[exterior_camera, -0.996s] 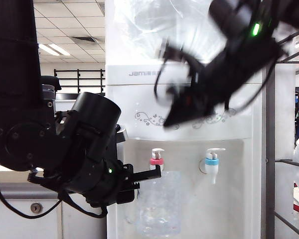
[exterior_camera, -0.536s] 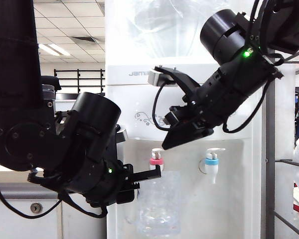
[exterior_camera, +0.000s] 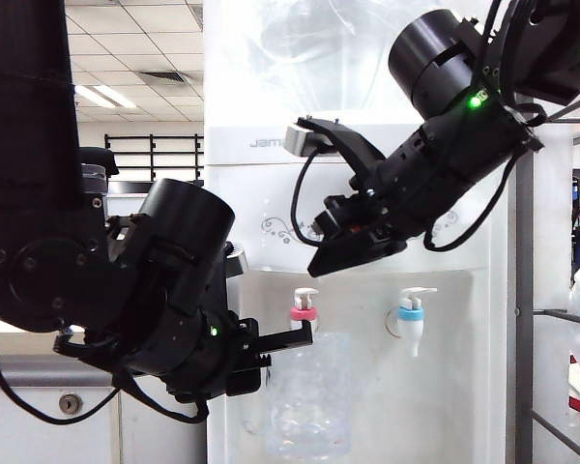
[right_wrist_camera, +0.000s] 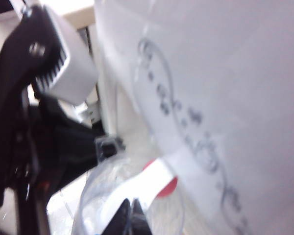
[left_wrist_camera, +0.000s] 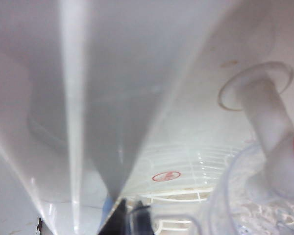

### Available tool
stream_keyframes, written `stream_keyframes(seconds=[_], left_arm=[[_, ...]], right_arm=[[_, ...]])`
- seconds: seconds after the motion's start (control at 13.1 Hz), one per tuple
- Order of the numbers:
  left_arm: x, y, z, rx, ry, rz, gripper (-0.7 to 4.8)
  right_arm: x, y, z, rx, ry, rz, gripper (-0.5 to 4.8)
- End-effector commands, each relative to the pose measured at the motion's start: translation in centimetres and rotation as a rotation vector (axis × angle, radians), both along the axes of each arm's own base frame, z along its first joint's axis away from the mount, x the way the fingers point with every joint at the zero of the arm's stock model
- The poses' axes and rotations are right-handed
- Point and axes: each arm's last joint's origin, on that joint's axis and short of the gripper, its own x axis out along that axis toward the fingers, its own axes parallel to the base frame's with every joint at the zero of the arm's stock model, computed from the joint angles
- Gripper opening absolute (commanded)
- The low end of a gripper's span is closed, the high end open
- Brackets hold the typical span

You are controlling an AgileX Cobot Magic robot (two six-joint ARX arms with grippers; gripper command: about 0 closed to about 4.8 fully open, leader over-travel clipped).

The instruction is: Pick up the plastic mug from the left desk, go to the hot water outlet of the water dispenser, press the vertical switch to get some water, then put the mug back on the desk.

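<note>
My left gripper (exterior_camera: 295,338) is clamped on the thin handle of the plastic mug (exterior_camera: 307,391) and holds it in the recess of the water dispenser (exterior_camera: 271,208), with the open mouth directly under the hot water outlet (exterior_camera: 304,311), the tap with the red-pink collar. In the right wrist view the mug's rim (right_wrist_camera: 132,200) rings that tap from below, so the alignment looks good.

My right gripper (exterior_camera: 321,265) has its jaws together, forming 1 blunt tip, and hangs just above and slightly to the right of the vertical switch (exterior_camera: 306,294), not touching it.

To do this step well, I judge that I should bring the closed tip straight onto the white lever of the red-collared tap, staying well clear of the blue-collared tap (exterior_camera: 411,314) beside it. The press should be slow and firm, along the lever's travel, so the tip does not slip off the small plastic top. My left arm must hold the mug steady; any tilt risks hot water running down the outside.
</note>
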Motion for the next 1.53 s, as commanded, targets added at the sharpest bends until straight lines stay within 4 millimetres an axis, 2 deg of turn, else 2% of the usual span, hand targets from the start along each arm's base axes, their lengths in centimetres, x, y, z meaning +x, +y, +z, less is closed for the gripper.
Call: stream_keyframes(seconds=[0.08, 0.38, 1.53], left_arm=[[0.2, -0.3, 0.7, -0.034, -0.036, 0.003, -0.05], [0.2, -0.2, 0.7, -0.034, -0.036, 0.003, -0.06], [0.2, -0.2, 0.7, -0.033, -0.037, 0.005, -0.06]], right_arm=[[0.5, 0.4, -0.7, 0.012, -0.015, 0.003, -0.01], [0.4, 0.3, -2.9, -0.053, 0.081, 0.001, -0.01], [0.3, 0.2, -3.1, -0.086, 0.085, -0.021, -0.01]])
